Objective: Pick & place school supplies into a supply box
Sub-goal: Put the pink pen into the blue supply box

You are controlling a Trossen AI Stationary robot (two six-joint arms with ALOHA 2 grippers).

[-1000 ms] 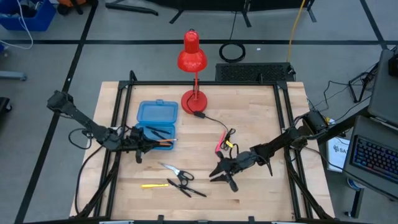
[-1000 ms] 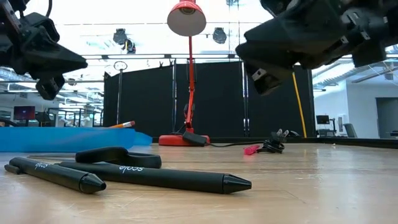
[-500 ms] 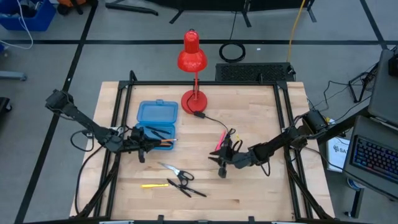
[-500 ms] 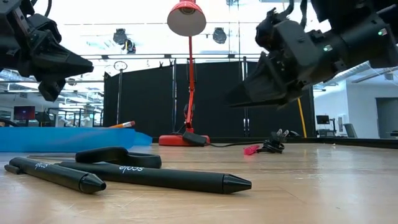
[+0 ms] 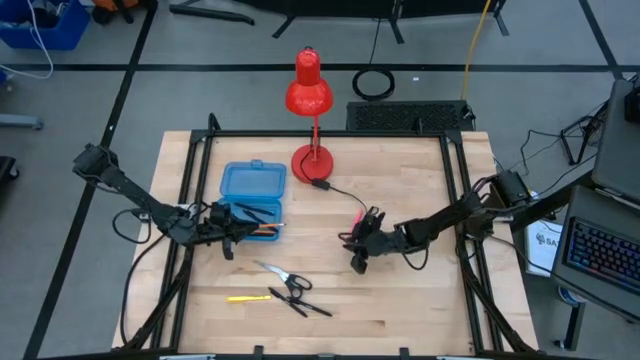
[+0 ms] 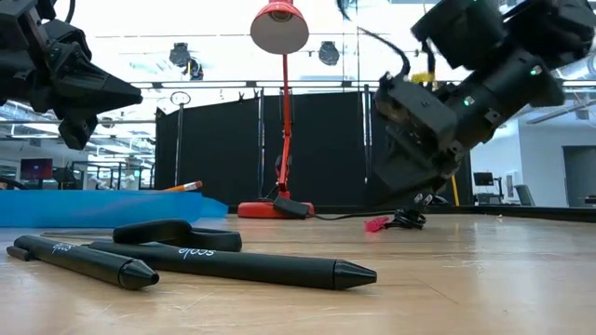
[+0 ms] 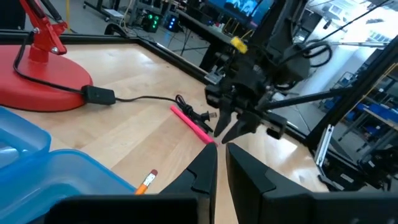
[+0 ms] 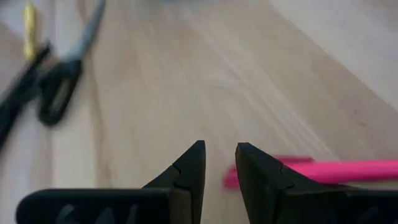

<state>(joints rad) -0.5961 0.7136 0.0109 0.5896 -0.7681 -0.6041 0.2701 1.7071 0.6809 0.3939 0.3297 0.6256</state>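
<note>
Two slim dark arms, matte black links joined by chunky joints. Black cables looped along the left arm and trailing off the right arm. Boxy black wrist housing with a small green light. Wedge-shaped black fingers, tapering to blunt tips.

A pale wooden table with a black metal frame along its edges is standing on a grey floor crossed by dark lines. A red desk lamp is resting at the table's far edge, its black cord trailing across the wood. A blue bin is sitting at the far left, and a keyboard is lying on a desk at the right. Black curtains are hanging behind the table, while ceiling lights are shining above them.
</note>
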